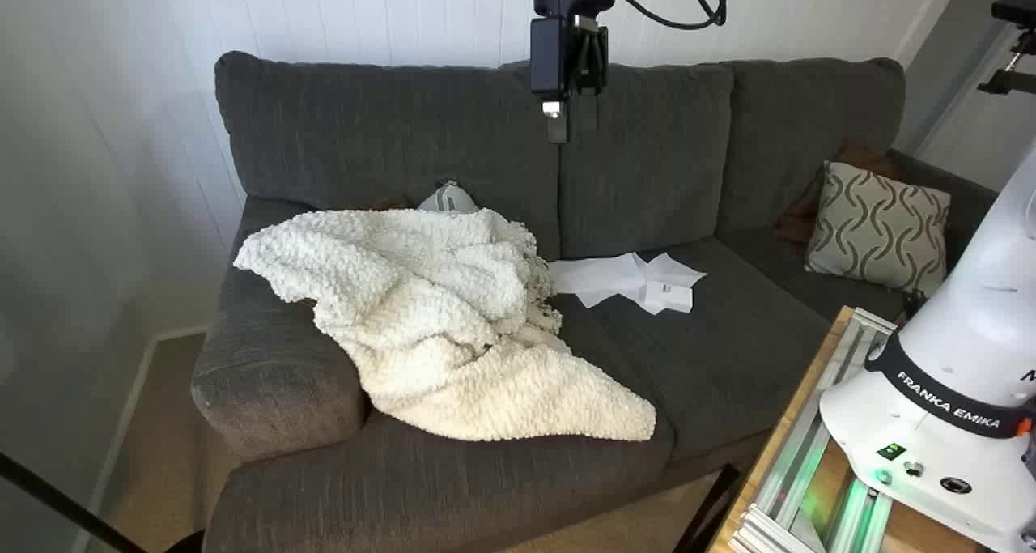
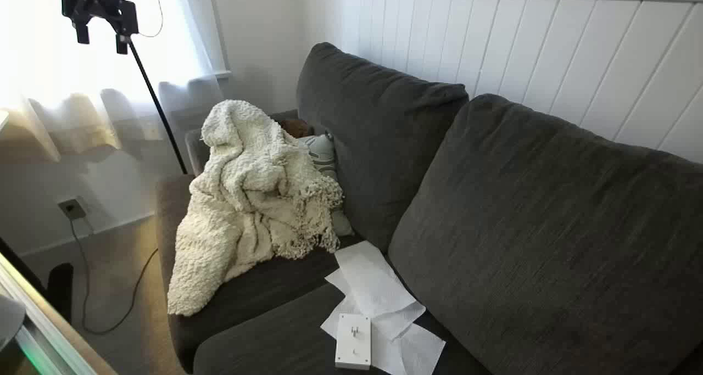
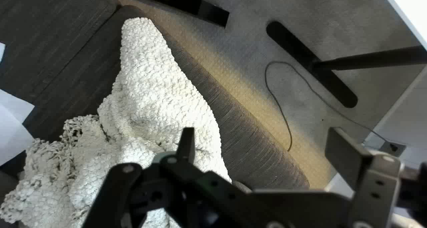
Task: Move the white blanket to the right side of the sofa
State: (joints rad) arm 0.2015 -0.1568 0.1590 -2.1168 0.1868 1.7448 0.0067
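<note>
The white blanket (image 1: 437,310) is a rumpled cream knitted throw with a fringed edge. In both exterior views it lies over one end of the dark grey sofa (image 1: 647,164), across the padded arm and seat; it also shows in an exterior view (image 2: 247,188) and in the wrist view (image 3: 160,87). My gripper (image 1: 576,120) hangs above the sofa, apart from the blanket, and it also shows high up in an exterior view (image 2: 102,40). In the wrist view the jaws (image 3: 262,138) are wide apart with nothing between them; one finger appears over the blanket, the other over the floor.
White paper sheets (image 1: 599,278) and a small white device with prongs (image 2: 354,342) lie on the seat. A patterned pillow (image 1: 878,225) sits at the far end; another pillow (image 2: 321,150) is partly hidden behind the blanket. A black stand (image 3: 317,64) and a cord (image 3: 277,97) are on the floor.
</note>
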